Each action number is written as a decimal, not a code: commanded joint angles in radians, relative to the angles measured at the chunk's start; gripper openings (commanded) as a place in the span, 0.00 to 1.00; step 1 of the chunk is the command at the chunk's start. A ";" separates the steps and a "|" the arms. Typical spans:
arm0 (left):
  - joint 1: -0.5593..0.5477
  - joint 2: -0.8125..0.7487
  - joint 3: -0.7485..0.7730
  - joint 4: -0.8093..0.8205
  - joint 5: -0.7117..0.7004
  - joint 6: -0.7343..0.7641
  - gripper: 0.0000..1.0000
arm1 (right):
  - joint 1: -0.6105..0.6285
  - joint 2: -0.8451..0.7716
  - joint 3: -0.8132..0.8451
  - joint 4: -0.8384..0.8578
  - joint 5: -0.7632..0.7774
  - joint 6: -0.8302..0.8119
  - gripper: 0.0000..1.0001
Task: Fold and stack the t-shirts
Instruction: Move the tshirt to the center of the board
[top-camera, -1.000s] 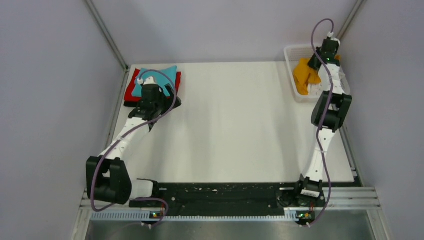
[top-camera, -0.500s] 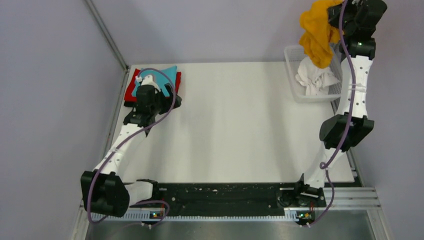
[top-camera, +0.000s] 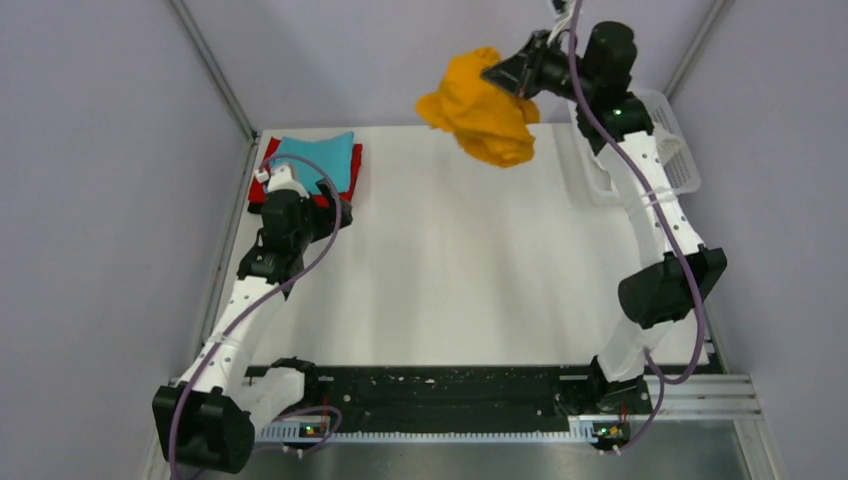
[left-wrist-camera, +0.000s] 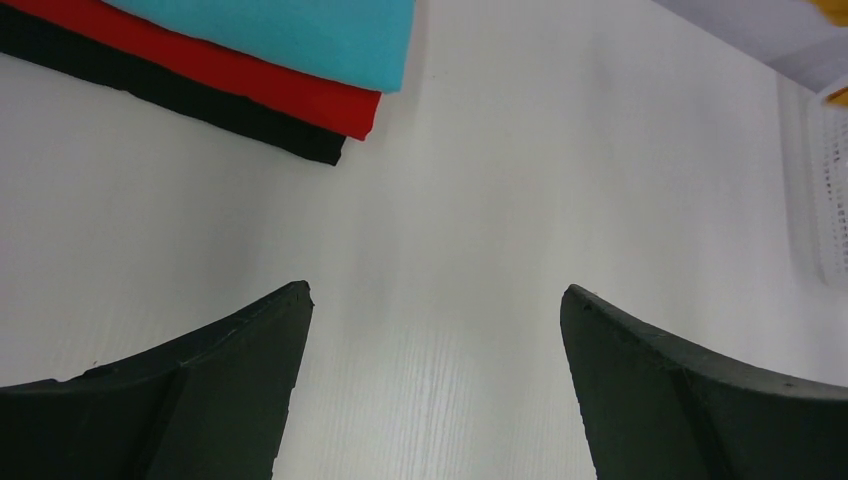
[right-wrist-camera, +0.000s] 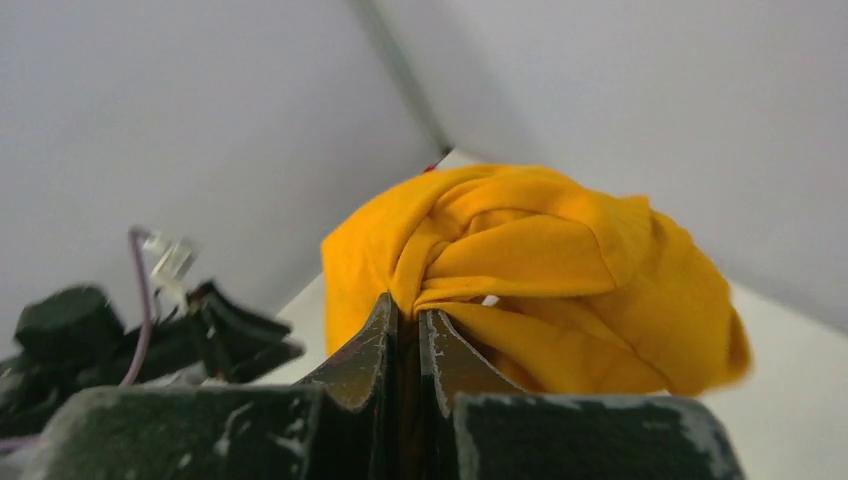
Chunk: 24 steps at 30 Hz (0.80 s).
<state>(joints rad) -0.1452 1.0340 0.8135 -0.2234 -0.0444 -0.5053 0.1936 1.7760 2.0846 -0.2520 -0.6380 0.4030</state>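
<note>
Orange t-shirt (top-camera: 478, 108) hangs in the air as a bunched, crumpled lump above the far edge of the table (top-camera: 460, 260), a little right of its middle and clear of the surface. The right gripper (right-wrist-camera: 408, 318) has its two fingers pinched tight on a twisted fold of this cloth, and the rest of the shirt bulges out beyond the fingertips. The white mesh basket (top-camera: 672, 140) stands at the far right corner, partly hidden behind the right arm, so its contents cannot be made out. At the far left corner lies a neat folded stack: the teal t-shirt (left-wrist-camera: 280, 30) on top, the red t-shirt (left-wrist-camera: 250, 85) under it and the black t-shirt (left-wrist-camera: 250, 125) at the bottom, each lower layer showing as a thin strip along the edge. The left gripper (left-wrist-camera: 435, 295) hovers over bare tabletop just on the near side of that stack, fingers spread wide apart with nothing between them
</note>
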 joint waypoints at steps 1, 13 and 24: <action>-0.002 -0.070 0.011 0.005 -0.069 -0.015 0.99 | 0.057 -0.111 -0.257 0.122 -0.160 0.067 0.02; -0.002 0.064 -0.018 -0.090 0.018 -0.056 0.99 | 0.012 -0.249 -0.859 -0.106 0.645 -0.070 0.97; -0.001 0.223 -0.070 -0.119 0.066 -0.133 0.99 | 0.104 -0.425 -1.183 -0.066 0.699 -0.066 0.98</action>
<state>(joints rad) -0.1452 1.2331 0.7563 -0.3798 -0.0170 -0.6121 0.2737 1.4143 0.9737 -0.3817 0.0067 0.3309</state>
